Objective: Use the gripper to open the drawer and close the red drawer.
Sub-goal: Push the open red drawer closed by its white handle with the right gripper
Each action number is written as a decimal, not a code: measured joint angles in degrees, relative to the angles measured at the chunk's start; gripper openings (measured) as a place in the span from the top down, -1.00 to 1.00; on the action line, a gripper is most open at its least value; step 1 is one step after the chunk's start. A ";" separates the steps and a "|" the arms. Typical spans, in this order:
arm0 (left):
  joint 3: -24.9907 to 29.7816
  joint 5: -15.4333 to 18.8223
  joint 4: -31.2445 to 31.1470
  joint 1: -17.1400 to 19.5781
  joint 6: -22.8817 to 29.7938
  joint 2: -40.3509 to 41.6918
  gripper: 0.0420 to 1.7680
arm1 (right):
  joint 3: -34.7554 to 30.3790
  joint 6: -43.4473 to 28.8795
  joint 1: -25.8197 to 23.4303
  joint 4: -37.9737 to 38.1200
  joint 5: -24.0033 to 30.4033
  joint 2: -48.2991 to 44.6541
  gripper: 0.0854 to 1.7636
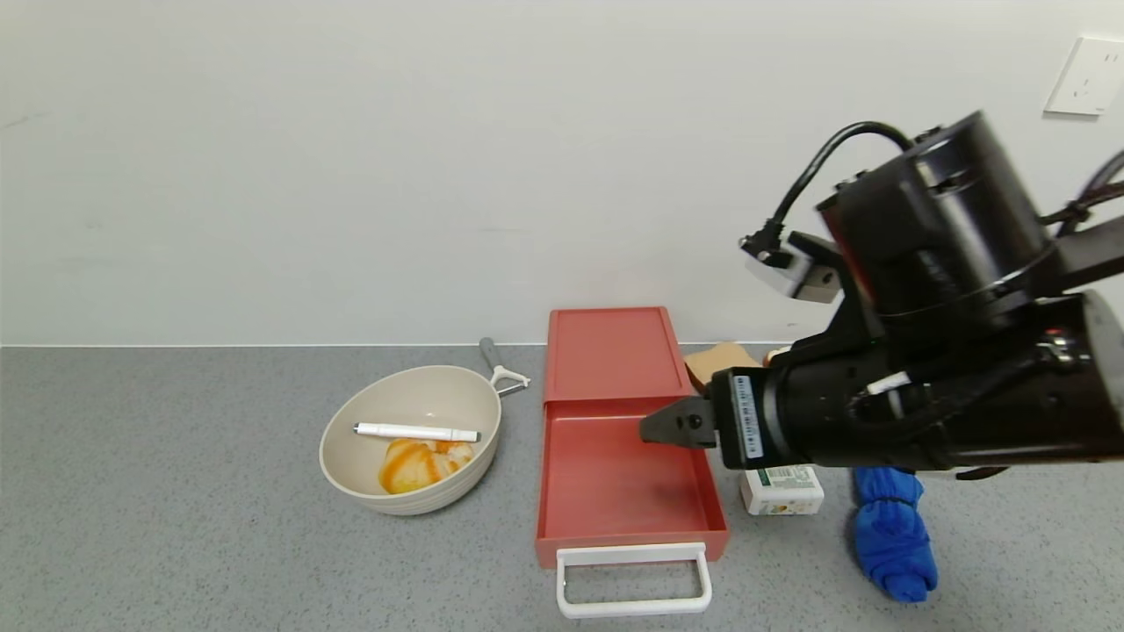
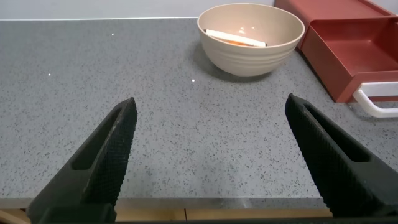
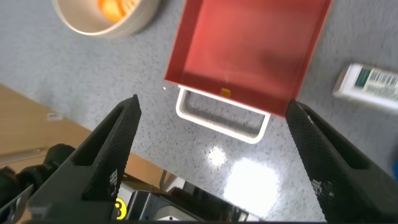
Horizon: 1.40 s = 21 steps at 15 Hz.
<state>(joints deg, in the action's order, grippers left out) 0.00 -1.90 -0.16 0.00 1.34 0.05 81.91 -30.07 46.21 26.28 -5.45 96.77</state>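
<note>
The salmon-red drawer (image 1: 615, 351) lies on the grey counter with its tray (image 1: 615, 491) slid out toward me and empty. The white loop handle (image 1: 632, 579) sticks out from the tray's front. My right gripper (image 1: 672, 423) hangs above the open tray, raised off it, fingers spread wide and empty. In the right wrist view the tray (image 3: 249, 50) and handle (image 3: 221, 118) lie below, between the open fingers (image 3: 106, 155). My left gripper (image 2: 211, 155) is open and empty low over the counter's near left edge; the drawer (image 2: 354, 50) shows far off there.
A beige bowl (image 1: 411, 439) holding a white pen and orange peel stands left of the drawer, a peeler (image 1: 500, 367) behind it. A small white carton (image 1: 781, 490), a blue cloth (image 1: 891, 535) and a brown item (image 1: 716, 360) lie right of the drawer.
</note>
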 joint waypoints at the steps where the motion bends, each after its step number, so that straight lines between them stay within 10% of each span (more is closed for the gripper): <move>1: 0.00 0.01 -0.02 0.00 0.00 0.00 -0.94 | -3.46 2.11 -1.51 -3.24 1.60 -2.78 -0.94; 10: 0.00 0.01 -0.02 0.00 0.00 0.00 -0.94 | -22.38 12.00 -16.66 -18.76 11.57 -19.46 -0.94; 21: 0.00 0.01 -0.02 0.00 0.00 0.00 -0.94 | -24.50 11.92 -17.97 -18.79 11.98 -21.77 -0.94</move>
<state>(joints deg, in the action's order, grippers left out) 0.00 -1.89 -0.18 0.00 1.34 0.05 57.41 -18.15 28.25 7.50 6.53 75.00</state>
